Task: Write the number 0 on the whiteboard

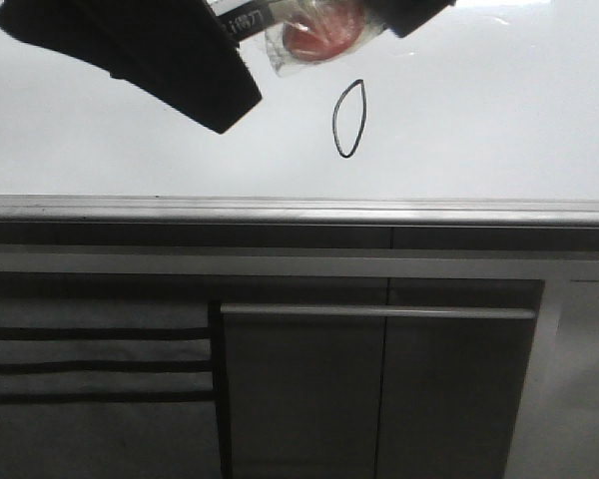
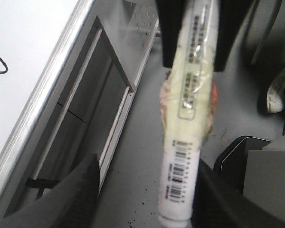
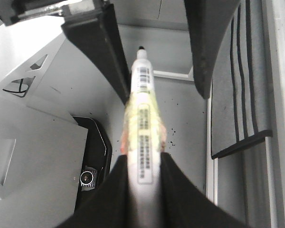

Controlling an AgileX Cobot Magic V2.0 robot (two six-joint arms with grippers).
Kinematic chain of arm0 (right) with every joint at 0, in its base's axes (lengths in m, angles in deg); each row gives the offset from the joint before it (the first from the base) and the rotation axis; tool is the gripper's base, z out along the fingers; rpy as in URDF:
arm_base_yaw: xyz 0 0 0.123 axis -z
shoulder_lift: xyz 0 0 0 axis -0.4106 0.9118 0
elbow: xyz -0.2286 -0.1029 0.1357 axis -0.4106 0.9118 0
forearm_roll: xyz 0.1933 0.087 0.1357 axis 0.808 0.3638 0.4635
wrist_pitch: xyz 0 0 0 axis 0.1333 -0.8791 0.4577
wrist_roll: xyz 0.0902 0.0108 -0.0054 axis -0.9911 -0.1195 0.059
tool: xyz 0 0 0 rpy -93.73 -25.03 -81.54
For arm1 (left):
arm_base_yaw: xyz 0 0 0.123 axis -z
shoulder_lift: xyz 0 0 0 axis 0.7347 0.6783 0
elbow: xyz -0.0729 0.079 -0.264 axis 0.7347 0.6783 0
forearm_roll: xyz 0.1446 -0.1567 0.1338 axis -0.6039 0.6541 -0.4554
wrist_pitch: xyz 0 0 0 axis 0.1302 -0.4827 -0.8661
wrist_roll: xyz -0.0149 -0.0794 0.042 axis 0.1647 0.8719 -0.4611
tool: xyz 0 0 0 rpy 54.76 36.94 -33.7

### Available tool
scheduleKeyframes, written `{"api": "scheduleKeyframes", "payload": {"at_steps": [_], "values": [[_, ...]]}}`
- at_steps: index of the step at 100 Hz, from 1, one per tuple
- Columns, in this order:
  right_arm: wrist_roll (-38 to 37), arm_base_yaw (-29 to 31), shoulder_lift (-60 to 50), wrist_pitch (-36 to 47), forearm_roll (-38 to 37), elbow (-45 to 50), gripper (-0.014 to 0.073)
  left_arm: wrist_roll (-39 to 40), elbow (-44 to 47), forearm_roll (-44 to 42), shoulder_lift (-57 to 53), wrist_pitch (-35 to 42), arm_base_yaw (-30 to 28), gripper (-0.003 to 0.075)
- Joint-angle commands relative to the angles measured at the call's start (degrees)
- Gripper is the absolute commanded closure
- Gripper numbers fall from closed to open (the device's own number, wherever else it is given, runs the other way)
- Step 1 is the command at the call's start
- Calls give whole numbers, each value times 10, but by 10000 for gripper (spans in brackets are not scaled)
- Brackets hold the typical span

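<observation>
Slanting rightward, the number 0 (image 1: 348, 119) stands tall on the whiteboard (image 1: 479, 110); right tool (image 3: 143, 166) clenches the marker (image 3: 142, 118).

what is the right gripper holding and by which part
The right gripper is shut on a white barrel marker pen with a black tip, gripped around its rear half; the tip end sticks out forward, clear of the fingers.

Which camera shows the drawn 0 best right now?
The front view: the whole number 0 shows as a closed oval on the whiteboard. The left wrist view catches only a small piece at its edge; the right wrist view shows none.
</observation>
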Motion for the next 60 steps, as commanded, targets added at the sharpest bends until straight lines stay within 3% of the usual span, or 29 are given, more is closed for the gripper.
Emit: {"api": "scheduleKeyframes", "payload": {"at_steps": [1, 19, 35, 51, 60], "values": [[8, 0, -18, 12, 27, -13, 599, -1, -21, 11, -12, 22, 4, 393], [8, 0, -18, -26, 27, -13, 599, -1, -21, 7, -12, 24, 4, 561], [8, 0, -18, -11, 27, -13, 584, -1, -21, 7, -12, 24, 4, 666], [-2, 0, -18, -7, 27, -13, 393, -1, -21, 6, -12, 27, 4, 740], [-23, 2, -18, -6, 0, -19, 316, -1, -21, 3, -12, 27, 3, 740]]}}
